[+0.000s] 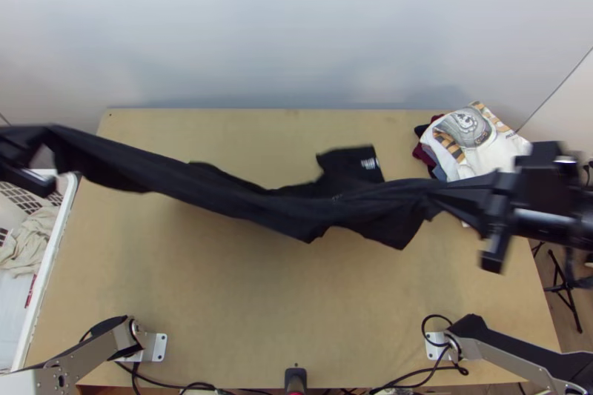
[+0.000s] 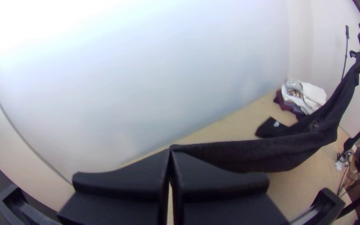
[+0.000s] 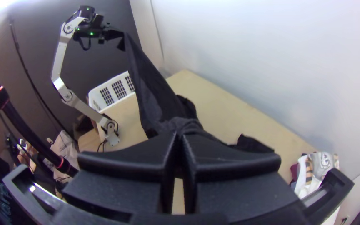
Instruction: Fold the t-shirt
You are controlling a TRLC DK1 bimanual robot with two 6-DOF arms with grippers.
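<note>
The black t-shirt (image 1: 296, 206) hangs stretched between both grippers above the table, sagging in the middle, with a part bearing a small white label toward the back. My left gripper (image 1: 33, 161), at the left edge of the top view, holds one end. My right gripper (image 1: 495, 210) holds the other end over the table's right side. In the left wrist view my left gripper (image 2: 170, 152) is shut on a corner of the shirt (image 2: 263, 156). In the right wrist view my right gripper (image 3: 179, 135) is shut on bunched cloth of the shirt (image 3: 153, 87).
A stack of folded clothes (image 1: 474, 139) lies at the table's back right corner. At the left edge stands a white basket (image 1: 63, 224) with light cloth inside. Bare wood of the table (image 1: 244, 306) shows below the shirt.
</note>
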